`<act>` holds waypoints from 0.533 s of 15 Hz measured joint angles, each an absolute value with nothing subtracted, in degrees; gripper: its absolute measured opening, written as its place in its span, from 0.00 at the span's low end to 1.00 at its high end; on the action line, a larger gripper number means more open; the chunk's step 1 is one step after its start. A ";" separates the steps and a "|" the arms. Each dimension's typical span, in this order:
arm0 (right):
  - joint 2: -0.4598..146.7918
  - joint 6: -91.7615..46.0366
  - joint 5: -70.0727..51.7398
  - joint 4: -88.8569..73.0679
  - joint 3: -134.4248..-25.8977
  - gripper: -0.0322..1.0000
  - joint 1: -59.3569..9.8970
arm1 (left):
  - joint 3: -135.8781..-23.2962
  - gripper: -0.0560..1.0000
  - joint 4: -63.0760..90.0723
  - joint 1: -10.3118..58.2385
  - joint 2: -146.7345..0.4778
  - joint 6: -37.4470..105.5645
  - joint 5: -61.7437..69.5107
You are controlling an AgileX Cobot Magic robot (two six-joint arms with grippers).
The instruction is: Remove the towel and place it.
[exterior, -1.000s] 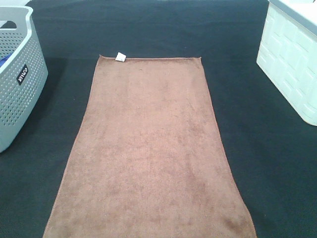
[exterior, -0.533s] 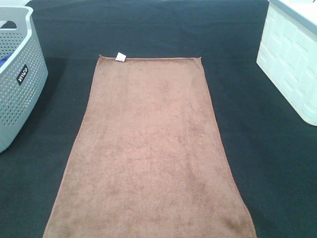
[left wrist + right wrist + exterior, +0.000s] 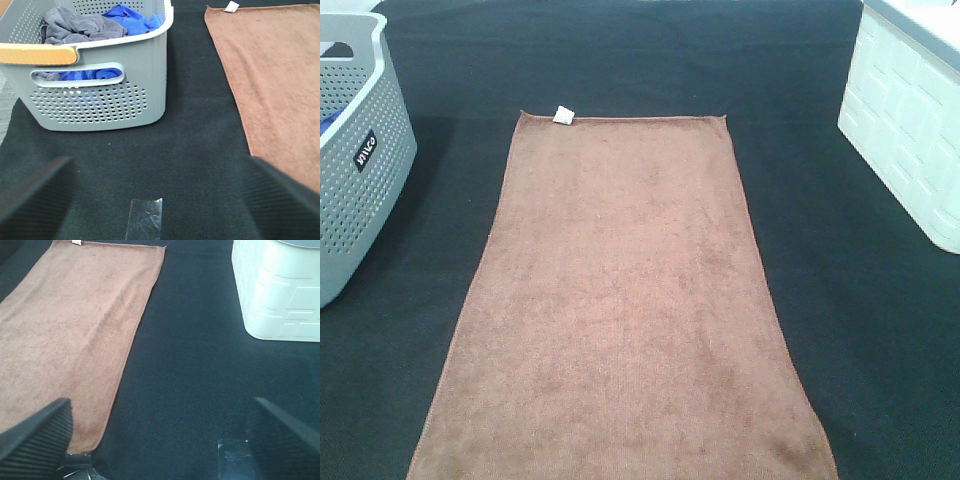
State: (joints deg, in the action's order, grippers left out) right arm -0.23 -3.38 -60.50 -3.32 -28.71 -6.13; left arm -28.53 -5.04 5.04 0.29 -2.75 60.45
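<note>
Change: nothing has shifted in the high view since the earlier frames.
Bench: covered in black cloth.
Towel: flat at mid-bench between basket and bin, touched by neither tool.
Basket: grey, left, holding cloths.
Bin: white, right.
Left tool: jaws spread wide, empty.
Right tool: jaws spread wide, empty.
Tag: white, on the far edge of the towel.

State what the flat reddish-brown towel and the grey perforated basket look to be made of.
Reddish-brown rectangular towel: soft matte terry or microfibre, judging by its fuzzy nap, stitched edges and small white tag.
Grey perforated basket: likely moulded plastic, smooth with regular round holes; its tan handle strip could be wood or plastic.
</note>
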 joint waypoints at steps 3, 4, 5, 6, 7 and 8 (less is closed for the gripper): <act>-0.23 -2.86 -60.50 -2.98 -28.71 0.94 -6.13 | -28.53 0.99 -5.04 4.58 0.29 -2.92 60.39; -0.23 -2.86 -60.50 -2.98 -28.71 0.94 -6.13 | -28.53 0.99 -5.04 4.58 0.29 -2.92 60.39; -0.23 -2.86 -60.50 -2.92 -28.71 0.94 -6.13 | -28.53 0.99 -5.04 4.58 0.29 -2.92 60.39; -0.23 -2.81 -60.50 -2.92 -28.71 0.94 -6.13 | -28.53 0.99 -4.98 4.58 0.29 -2.92 60.39; -0.23 -2.81 -60.50 -2.92 -28.71 0.94 -6.13 | -28.53 0.99 -4.58 4.58 0.29 -2.92 60.39; -0.23 -2.81 -60.50 -2.92 -28.71 0.94 -6.13 | -28.53 0.99 -3.90 4.58 0.29 -2.92 60.39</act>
State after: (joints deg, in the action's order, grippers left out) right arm -0.23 -2.81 -60.50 -2.92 -28.71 -6.13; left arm -28.53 -3.90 4.58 0.29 -2.92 60.39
